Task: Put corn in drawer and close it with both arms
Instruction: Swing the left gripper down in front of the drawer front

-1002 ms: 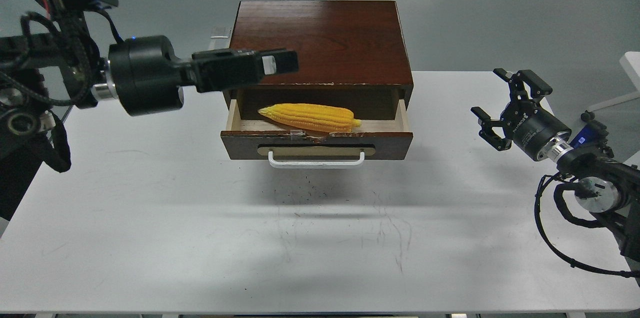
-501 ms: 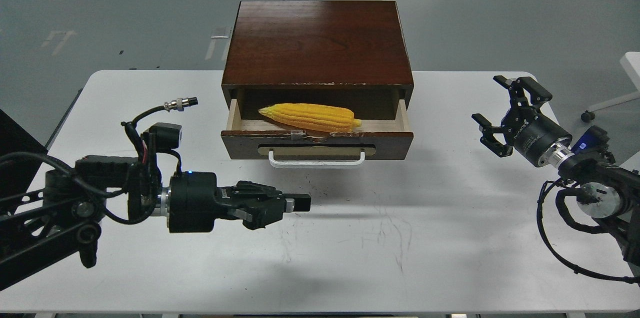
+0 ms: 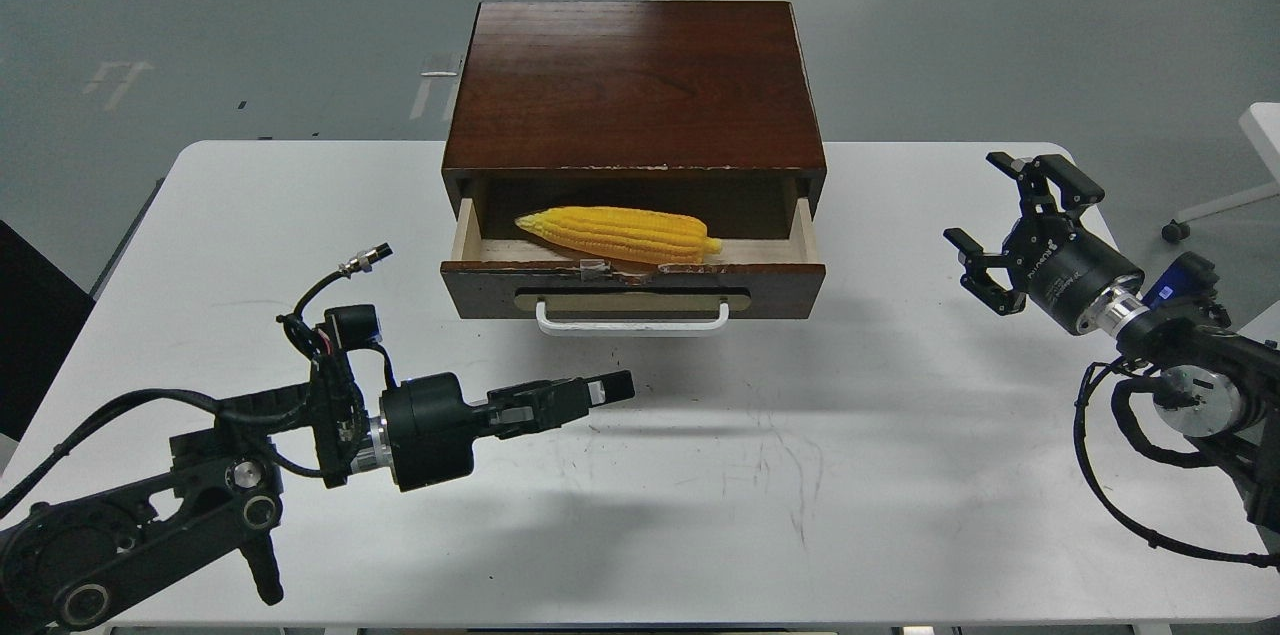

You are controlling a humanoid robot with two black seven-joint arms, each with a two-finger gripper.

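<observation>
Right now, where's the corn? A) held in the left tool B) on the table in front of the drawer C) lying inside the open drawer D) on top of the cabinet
C: the corn lies on its side inside the drawer, which is pulled out; neither tool touches it.
</observation>
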